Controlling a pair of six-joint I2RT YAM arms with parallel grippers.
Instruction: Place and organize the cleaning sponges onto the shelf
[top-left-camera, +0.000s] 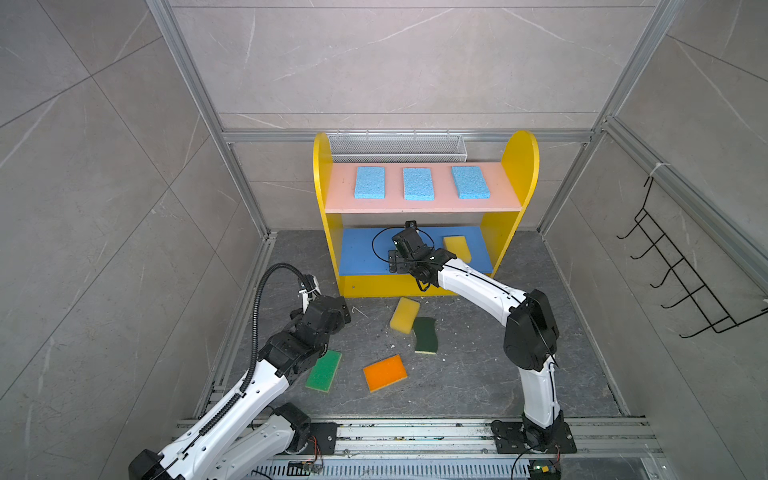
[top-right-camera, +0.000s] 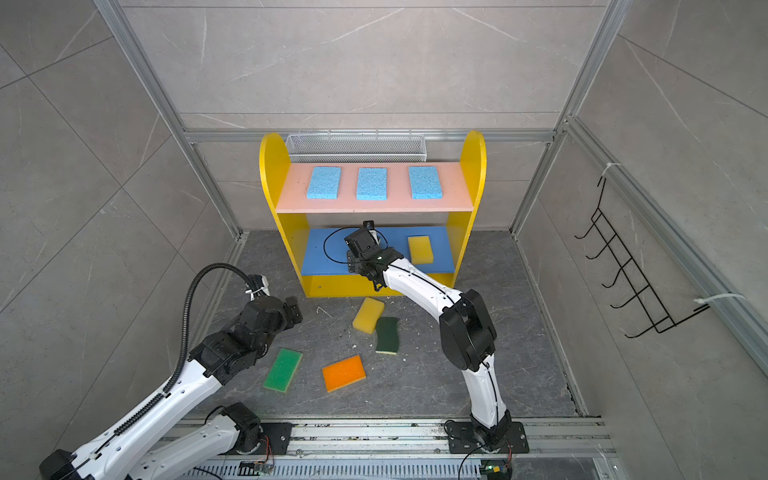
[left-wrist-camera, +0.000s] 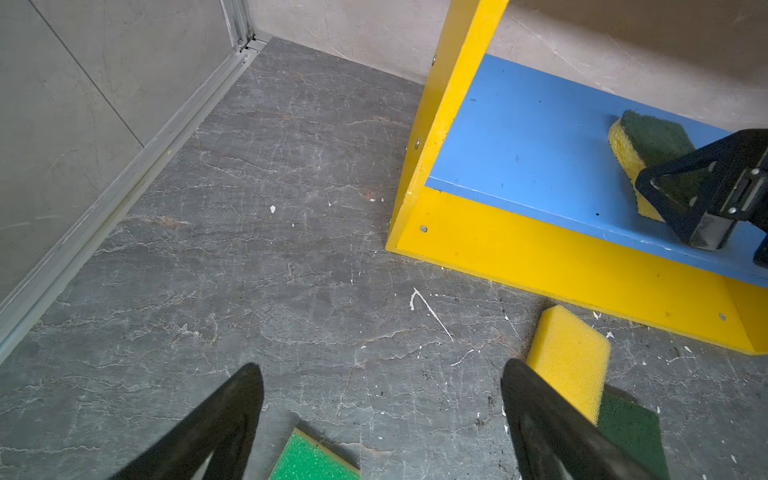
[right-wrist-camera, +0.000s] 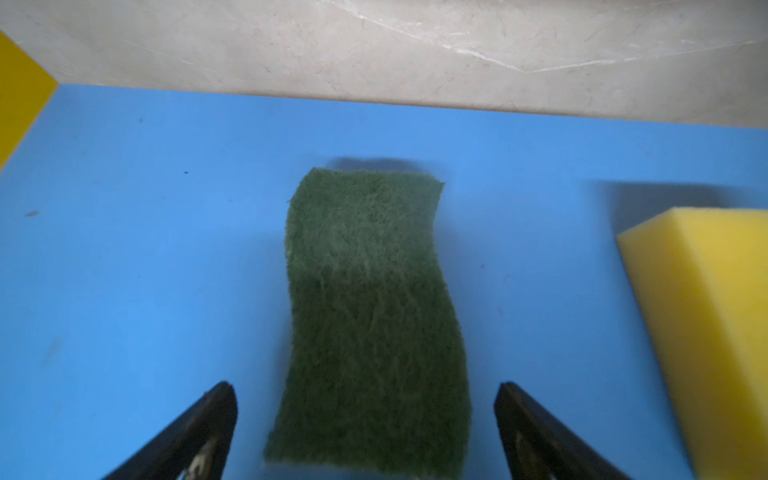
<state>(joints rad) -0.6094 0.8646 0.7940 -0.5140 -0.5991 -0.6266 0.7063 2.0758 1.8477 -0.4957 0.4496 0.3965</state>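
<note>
Dark-green sponge (right-wrist-camera: 370, 316) lay on the blue board (right-wrist-camera: 124, 249) of the shelf (top-left-camera: 519, 166), centred beside the yellow sponge (right-wrist-camera: 706, 311) for a tidy row, I judged; right fingers (right-wrist-camera: 199, 428) stood wide astride it, left fingers (left-wrist-camera: 216, 424) wide, empty.

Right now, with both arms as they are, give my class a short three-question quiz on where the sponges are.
1. How many sponges lie on the floor?
2. True or false: the pink upper board holds three light blue sponges.
3. Which sponge lies on the blue middle board at the open right gripper? A. pink sponge B. dark-green wavy sponge C. white sponge
Key: 1. Four: yellow, second dark-green, orange, bright green. 2. True. 3. B.
</note>
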